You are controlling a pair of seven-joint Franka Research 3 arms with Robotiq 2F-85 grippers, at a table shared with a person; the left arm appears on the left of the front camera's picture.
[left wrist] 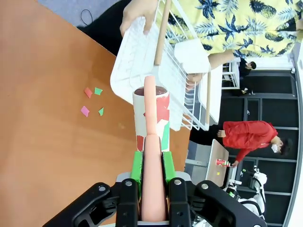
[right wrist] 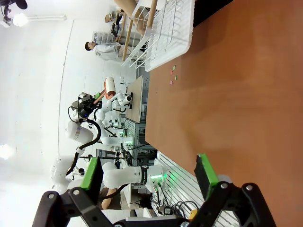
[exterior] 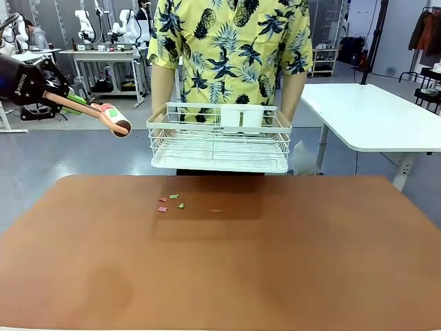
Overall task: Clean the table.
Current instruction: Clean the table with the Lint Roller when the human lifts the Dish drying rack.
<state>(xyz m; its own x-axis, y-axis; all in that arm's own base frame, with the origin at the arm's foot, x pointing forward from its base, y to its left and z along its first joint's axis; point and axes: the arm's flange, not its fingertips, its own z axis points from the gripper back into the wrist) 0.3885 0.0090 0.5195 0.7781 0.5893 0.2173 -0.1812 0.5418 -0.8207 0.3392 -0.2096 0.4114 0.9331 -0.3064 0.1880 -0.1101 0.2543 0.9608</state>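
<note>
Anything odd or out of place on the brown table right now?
Yes: a few small pink, red and green paper scraps lie loose on the reddish-brown table, left of centre towards its far edge. They look like litter on an otherwise bare top. A person holds a white wire rack at that edge.

The table (exterior: pixel 310 262) is big and wide, with a smooth reddish-brown top and round corners. A few tiny paper bits (exterior: pixel 171 202), pink and green, lie close together on it, near the far edge and a little left of the middle.
</note>
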